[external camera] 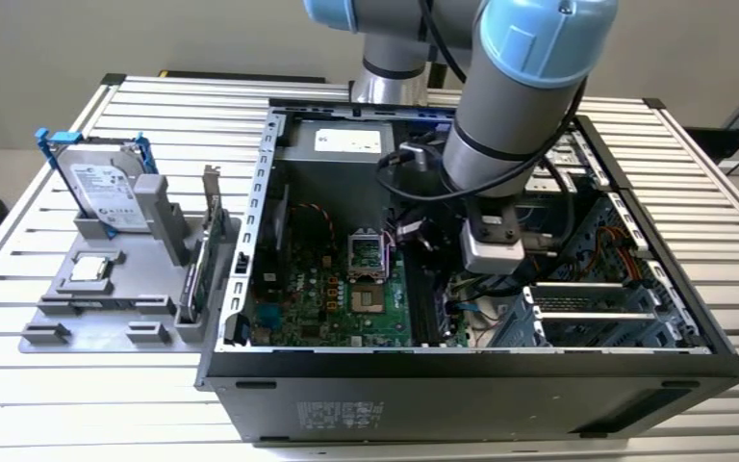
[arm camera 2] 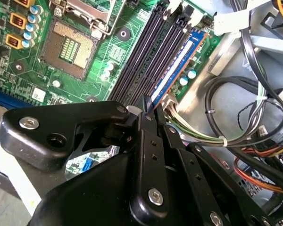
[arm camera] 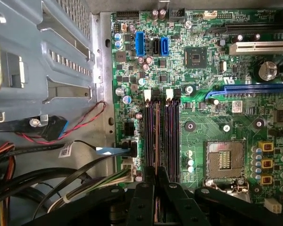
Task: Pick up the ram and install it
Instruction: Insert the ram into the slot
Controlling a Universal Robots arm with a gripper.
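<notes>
The tool (arm camera 2: 146, 113) reaches down inside the open computer case (external camera: 472, 395) on the bench (external camera: 36, 404), its two fingers drawn almost together and pinching the top edge of the ram (arm camera 2: 175, 68). The ram stands on edge in a memory slot of the green motherboard (arm camera: 203, 122), the one nearest the bundled cables (arm camera 2: 198, 134)

Robotics lab: arm (external camera: 511, 125) above slatted aluminium workbench (external camera: 36, 385).

the arm (external camera: 511, 125) reaches straight down, wrist vertical, its pincer (arm camera 2: 147, 113) clamped narrowly on the ram (arm camera 2: 177, 68).
</notes>
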